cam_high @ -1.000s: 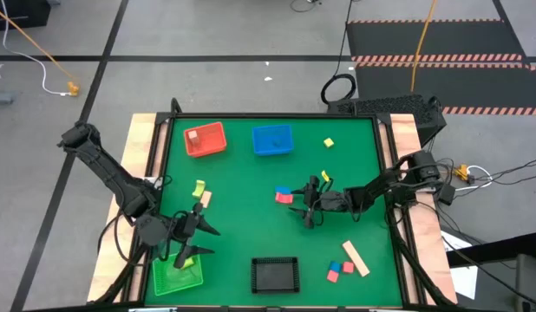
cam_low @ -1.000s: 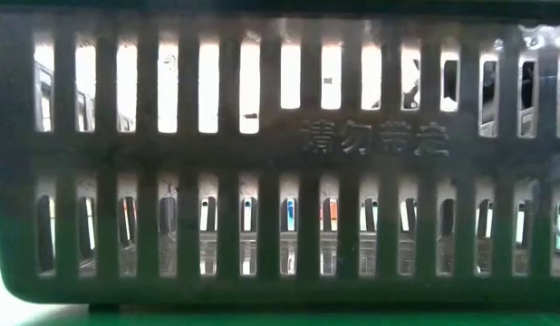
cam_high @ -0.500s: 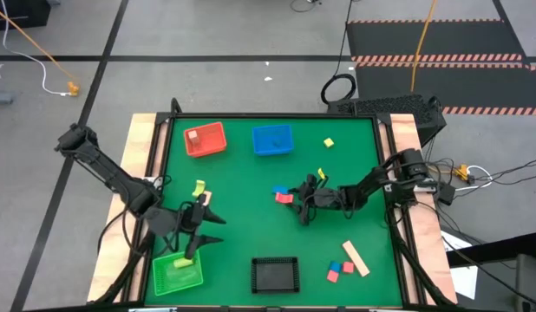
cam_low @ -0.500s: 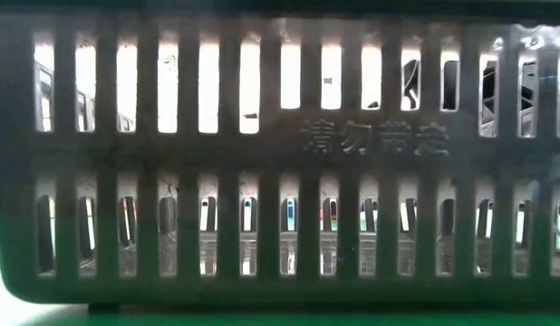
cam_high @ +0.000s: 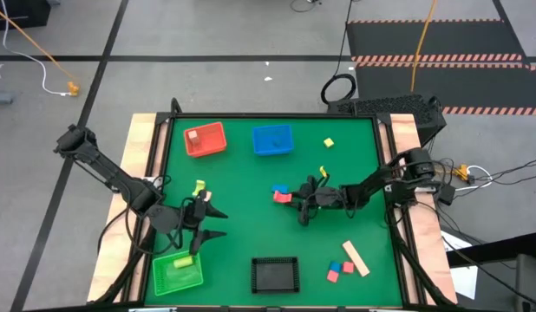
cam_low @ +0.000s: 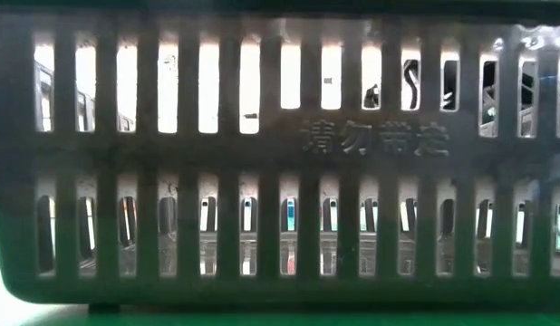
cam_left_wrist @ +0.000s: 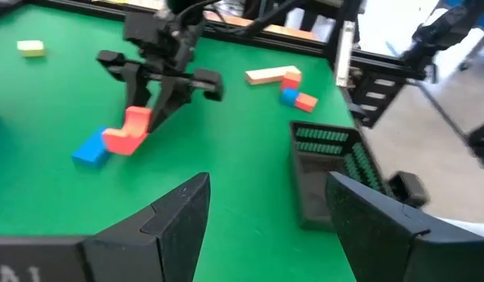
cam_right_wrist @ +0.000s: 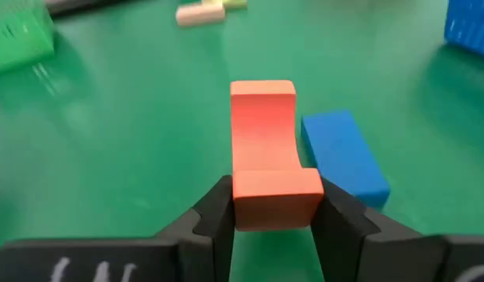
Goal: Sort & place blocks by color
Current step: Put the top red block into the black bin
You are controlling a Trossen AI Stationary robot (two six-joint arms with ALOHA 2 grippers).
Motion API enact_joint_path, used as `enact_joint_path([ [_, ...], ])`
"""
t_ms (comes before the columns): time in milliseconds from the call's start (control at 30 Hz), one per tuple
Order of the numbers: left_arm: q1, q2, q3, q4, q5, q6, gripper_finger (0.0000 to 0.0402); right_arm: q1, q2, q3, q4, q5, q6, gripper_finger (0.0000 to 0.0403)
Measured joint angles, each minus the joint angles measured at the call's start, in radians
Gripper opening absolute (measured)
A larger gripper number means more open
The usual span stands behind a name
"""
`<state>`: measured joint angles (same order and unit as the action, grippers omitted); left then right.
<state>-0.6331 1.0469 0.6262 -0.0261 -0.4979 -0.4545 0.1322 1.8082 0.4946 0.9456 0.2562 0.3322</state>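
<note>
Black basket (cam_high: 275,275) sits at the near edge of the counter (cam_high: 251,173), green basket (cam_high: 177,273) at near left. Loose blocks at near right: tan bar (cam_high: 356,258) with two small red pieces and a small blue piece beside it.

Left gripper (cam_high: 205,223) hovers just beyond the green basket, fingers spread wide, nothing in them; looks like it's waiting.

Mid-counter is the active step: right gripper (cam_right_wrist: 267,210) is clamped on the red block (cam_right_wrist: 265,141), fingers pinching its near end. Blue block (cam_right_wrist: 342,157) lies just beside it, apparently not caught in the grip. Block looks to be at counter level, can't tell if it's lifted yet.

So: grasp stage of sorting a red piece. Next move calls for a straight lift clear of the blue block, then a carry to the far left, to the red basket (cam_high: 205,139), which already holds one pinkish piece. Blue basket (cam_high: 272,139) is right of it at the far edge, easy to clip on the way. Yellow block (cam_high: 328,142) far right and yellow-green block (cam_high: 199,186) left of centre are still unsorted.
</note>
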Motion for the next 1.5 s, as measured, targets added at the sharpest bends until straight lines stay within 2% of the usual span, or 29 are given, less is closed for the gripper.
enact_joint_path([
  [100,0.013,0.000,0.000,0.000,-0.013,0.002,0.0253,0.000,-0.045,0.000,-0.006,-0.011,0.034,0.0113],
  [300,0.035,0.000,0.000,-0.001,-0.014,0.005,0.0253,0.010,-0.135,0.000,0.013,-0.147,0.183,0.0113],
  [533,0.066,0.000,0.000,-0.008,-0.024,0.005,0.0253,0.126,-0.184,0.029,0.023,-0.182,0.258,0.0113],
  [1000,0.119,0.000,0.000,-0.085,-0.026,-0.032,0.0253,0.359,-0.183,0.192,-0.049,-0.176,0.224,0.0113],
  [1333,0.119,0.000,0.000,-0.171,-0.026,-0.096,0.0253,0.434,-0.082,0.273,-0.075,-0.179,0.233,0.0113],
  [1500,0.119,0.000,0.000,-0.242,-0.026,-0.189,0.0253,0.441,-0.021,0.319,-0.074,-0.185,0.290,0.0115],
])
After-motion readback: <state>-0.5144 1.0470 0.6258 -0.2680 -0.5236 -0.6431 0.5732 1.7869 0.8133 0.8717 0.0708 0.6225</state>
